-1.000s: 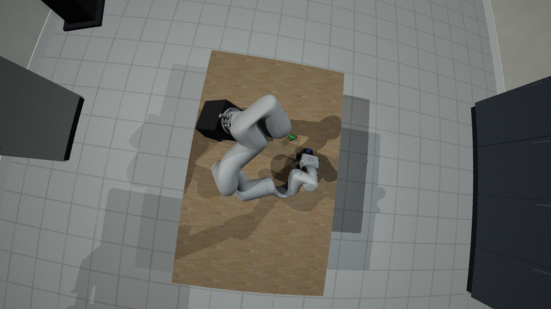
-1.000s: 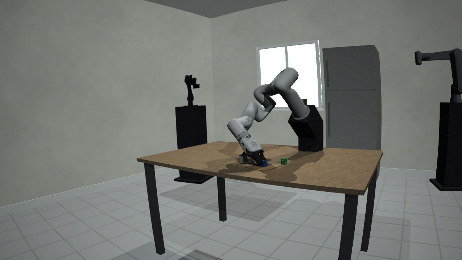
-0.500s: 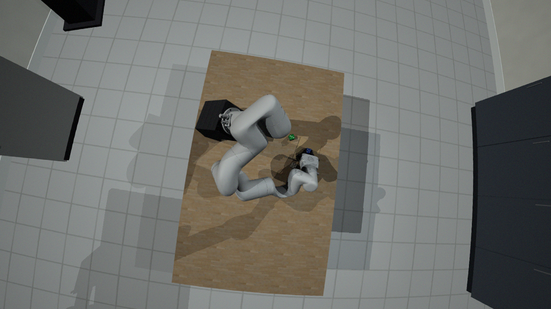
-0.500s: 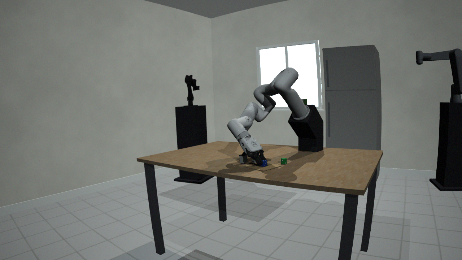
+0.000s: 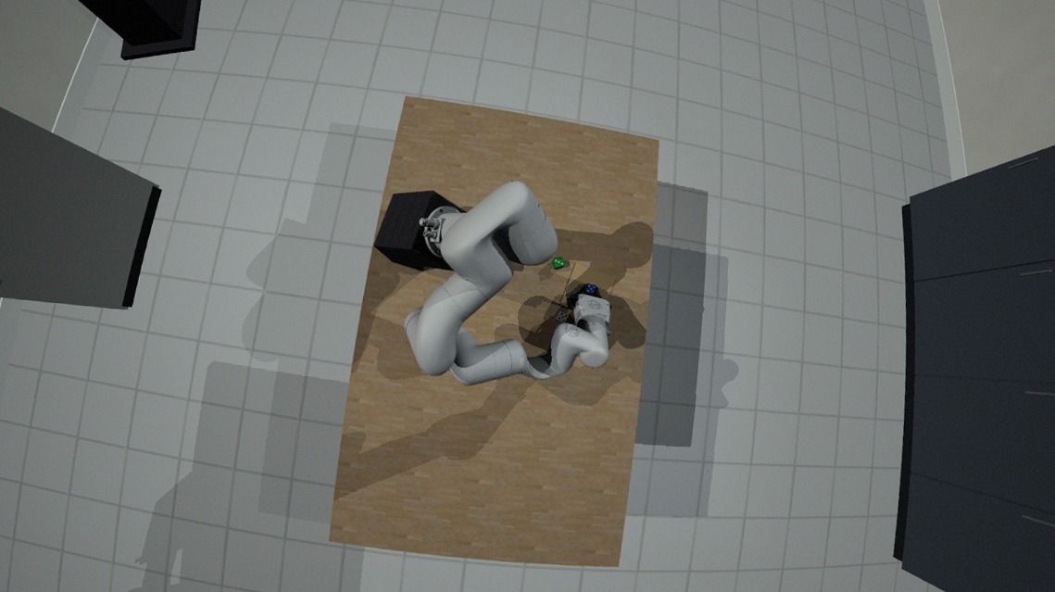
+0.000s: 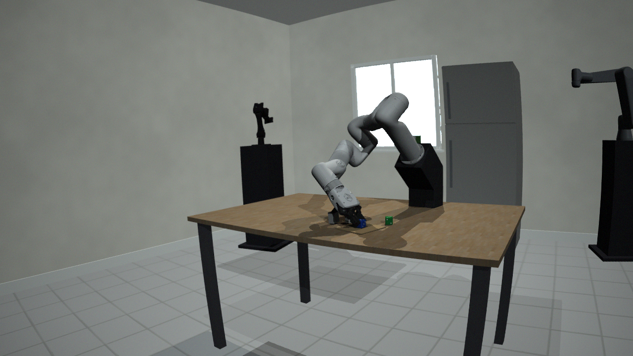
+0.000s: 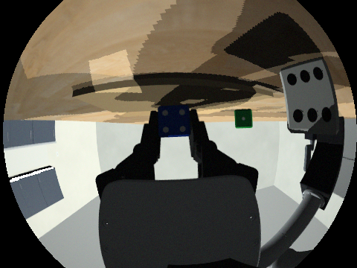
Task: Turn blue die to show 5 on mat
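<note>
My gripper (image 5: pixel 590 290) (image 6: pixel 361 223) (image 7: pixel 173 120) is shut on the blue die (image 5: pixel 591 287) (image 6: pixel 362 223) (image 7: pixel 174 126), slanting down to it. A four-pip face of the die faces the wrist camera; its other faces are hard to read. The die is low over the thin wood-coloured mat (image 6: pixel 374 229) (image 7: pixel 98 98); whether it touches the mat is unclear. The green die (image 5: pixel 559 262) (image 6: pixel 388 220) (image 7: pixel 243 118) stands apart, with one pip facing the wrist camera. The grey-white die (image 5: pixel 562 316) (image 7: pixel 312 97) stands beside the fingers, a six-pip face toward the wrist camera.
The wooden table (image 5: pixel 469 473) (image 6: pixel 464 230) carries the black arm base (image 5: pixel 407 232) (image 6: pixel 426 188). The arm's bent links arch over the table. The grey-white die is close to the gripper in the exterior view. Arm shadows darken the area around the mat.
</note>
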